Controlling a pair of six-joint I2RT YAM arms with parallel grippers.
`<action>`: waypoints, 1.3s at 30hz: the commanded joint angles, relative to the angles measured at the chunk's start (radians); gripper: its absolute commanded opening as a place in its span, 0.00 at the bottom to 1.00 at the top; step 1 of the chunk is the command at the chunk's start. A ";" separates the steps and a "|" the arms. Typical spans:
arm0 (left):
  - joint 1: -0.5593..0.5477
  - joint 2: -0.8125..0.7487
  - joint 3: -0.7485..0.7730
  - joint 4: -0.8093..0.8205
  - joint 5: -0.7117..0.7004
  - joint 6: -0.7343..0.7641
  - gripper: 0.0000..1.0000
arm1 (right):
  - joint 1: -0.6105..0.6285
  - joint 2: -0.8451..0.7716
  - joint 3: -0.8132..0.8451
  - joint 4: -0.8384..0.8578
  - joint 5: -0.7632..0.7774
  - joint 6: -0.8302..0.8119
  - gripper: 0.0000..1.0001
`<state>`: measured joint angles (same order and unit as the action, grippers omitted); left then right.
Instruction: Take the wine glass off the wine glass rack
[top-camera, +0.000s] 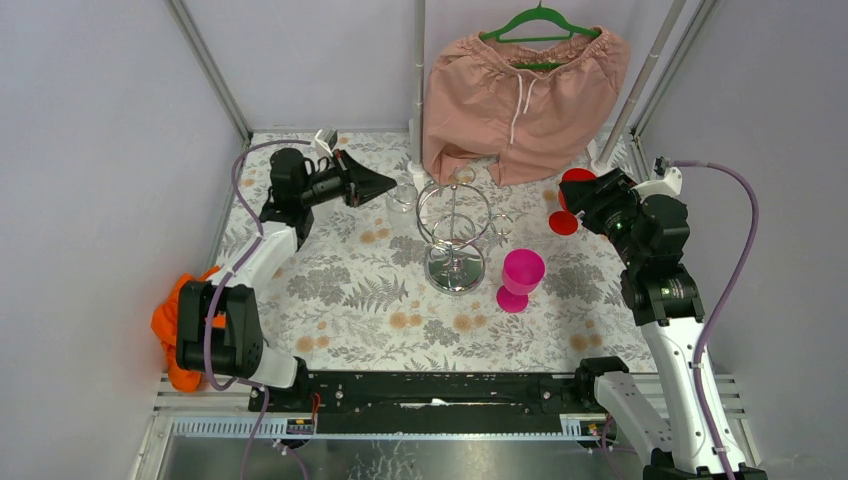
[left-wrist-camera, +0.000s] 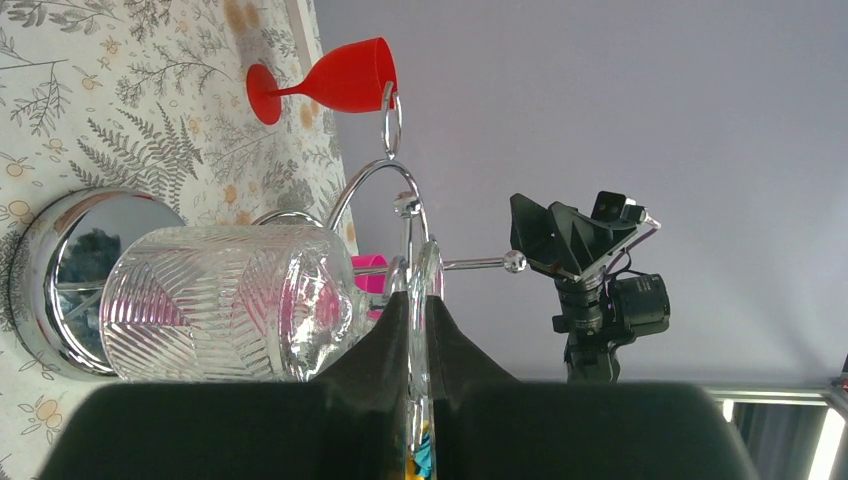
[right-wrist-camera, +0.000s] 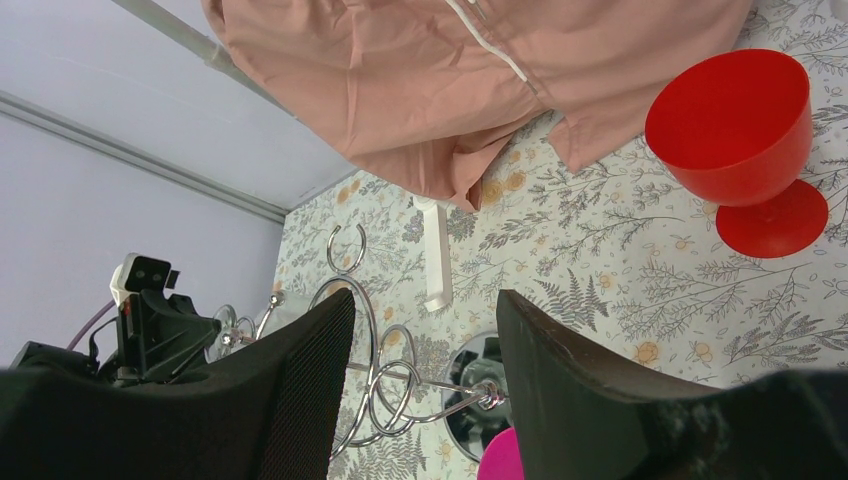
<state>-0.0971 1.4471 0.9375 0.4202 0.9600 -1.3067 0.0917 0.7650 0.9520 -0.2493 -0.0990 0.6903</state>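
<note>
The chrome wine glass rack (top-camera: 455, 232) stands mid-table on its round mirror base (left-wrist-camera: 62, 270), wire loops on top. A clear cut-pattern wine glass (left-wrist-camera: 230, 302) hangs at the rack's left side (top-camera: 405, 196). My left gripper (left-wrist-camera: 420, 296) is shut on the thin edge of the glass's foot, which shows as a clear sliver between the black fingers; from above the gripper (top-camera: 390, 187) points right at the rack. My right gripper (right-wrist-camera: 425, 300) is open and empty, held above the table right of the rack (top-camera: 580, 200). The rack's loops (right-wrist-camera: 400, 350) show between its fingers.
A red goblet (top-camera: 570, 198) stands just by the right gripper, and a pink goblet (top-camera: 520, 279) stands right of the rack's base. Pink shorts on a green hanger (top-camera: 525, 85) hang at the back. An orange cloth (top-camera: 170, 320) lies by the left arm's base.
</note>
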 joint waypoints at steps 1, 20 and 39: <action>0.000 -0.012 0.086 -0.052 0.016 0.053 0.00 | 0.001 0.002 -0.002 0.048 -0.018 0.004 0.62; 0.011 -0.031 0.158 -0.217 -0.022 0.161 0.00 | -0.001 -0.007 -0.015 0.040 -0.008 -0.006 0.62; 0.069 -0.029 0.189 -0.216 -0.021 0.157 0.00 | 0.000 -0.003 -0.031 0.046 -0.013 -0.002 0.62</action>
<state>-0.0444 1.4464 1.0760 0.1551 0.9352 -1.1412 0.0917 0.7647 0.9241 -0.2489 -0.0990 0.6899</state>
